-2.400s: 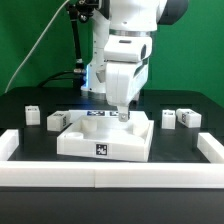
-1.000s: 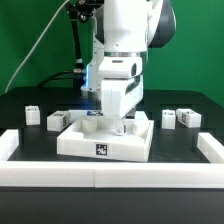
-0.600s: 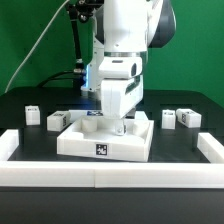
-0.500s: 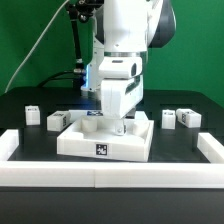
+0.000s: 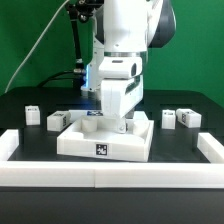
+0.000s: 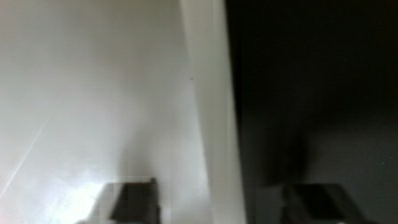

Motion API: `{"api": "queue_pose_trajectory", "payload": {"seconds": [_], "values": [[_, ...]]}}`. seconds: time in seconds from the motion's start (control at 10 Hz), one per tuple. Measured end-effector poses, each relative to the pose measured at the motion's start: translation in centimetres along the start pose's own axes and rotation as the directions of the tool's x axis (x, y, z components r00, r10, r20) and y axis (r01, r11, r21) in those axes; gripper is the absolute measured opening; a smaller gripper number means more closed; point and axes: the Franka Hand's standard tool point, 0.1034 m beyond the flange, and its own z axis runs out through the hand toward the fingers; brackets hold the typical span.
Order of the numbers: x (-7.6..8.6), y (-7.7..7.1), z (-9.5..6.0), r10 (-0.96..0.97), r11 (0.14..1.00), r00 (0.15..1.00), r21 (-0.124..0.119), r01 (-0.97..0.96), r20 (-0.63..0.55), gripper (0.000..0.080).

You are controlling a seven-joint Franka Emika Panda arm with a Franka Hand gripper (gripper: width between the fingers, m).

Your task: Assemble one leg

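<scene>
The large white tray-shaped piece [image 5: 103,143] lies in the middle of the table with a tag on its front wall. My gripper [image 5: 124,124] is low over its far right part. In the wrist view the gripper [image 6: 226,201] is partly open, and its two dark fingers [image 6: 134,200] stand on either side of the tray's raised rim [image 6: 210,110] without touching it. Small white legs with tags lie on the black table: two at the exterior view's left [image 5: 55,121] and two at its right [image 5: 168,118]. Another long, wide tagged part [image 5: 93,115] shows at the tray's far edge.
A low white wall [image 5: 110,176] runs along the table's front, with side walls running back at the exterior view's left [image 5: 9,143] and right [image 5: 211,148]. A green backdrop stands behind the arm.
Since the earliest frame the arm has turned and the gripper has come down lower onto the tray's far right part. Over the last second the gripper has begun to close.
</scene>
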Motion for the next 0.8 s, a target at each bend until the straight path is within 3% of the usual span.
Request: {"api": "queue_pose_trajectory", "payload": {"seconds": [0.1,0.2,0.8], "values": [[0.00,0.00,0.00,0.000,1.000,1.000,0.000,0.000,0.000,0.0242],[0.01,-0.01,0.00,0.000,1.000,1.000,0.000,0.000,0.000,0.0074],[-0.04,0.01,0.00,0.002,1.000,1.000,0.001,-0.002,0.001,0.0059]]}}
